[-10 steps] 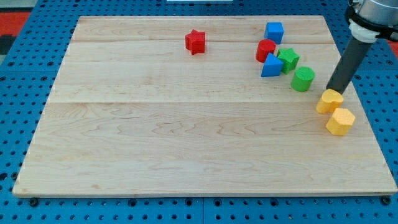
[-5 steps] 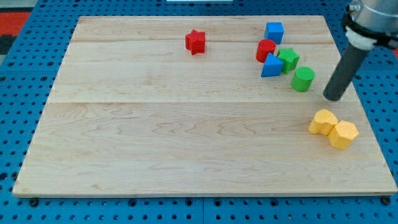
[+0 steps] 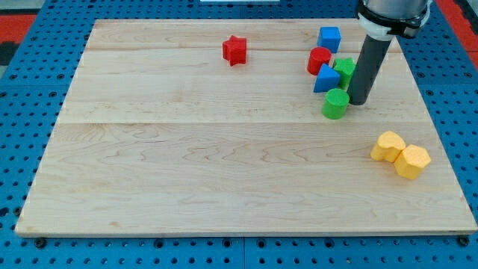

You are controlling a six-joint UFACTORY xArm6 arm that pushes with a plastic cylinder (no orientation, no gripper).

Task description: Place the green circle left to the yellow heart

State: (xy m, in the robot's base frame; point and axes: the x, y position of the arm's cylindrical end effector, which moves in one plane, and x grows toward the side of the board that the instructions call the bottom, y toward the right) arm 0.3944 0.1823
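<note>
The green circle (image 3: 335,104) lies on the wooden board (image 3: 187,149) at the right, just below the blue triangle (image 3: 325,79). My tip (image 3: 358,101) stands right beside the green circle, on its right, touching or nearly touching it. The yellow heart (image 3: 388,146) lies lower right, pressed against a yellow hexagon (image 3: 411,161). The green circle is up and to the left of the heart, well apart from it.
A green star (image 3: 344,69), partly hidden by the rod, a red cylinder (image 3: 319,60) and a blue cube (image 3: 328,38) cluster above the green circle. A red star (image 3: 234,50) sits at the top middle.
My tip pushed the yellow heart down-left against the yellow hexagon, then swung left and shoved the green circle left and slightly down, below the blue triangle.
</note>
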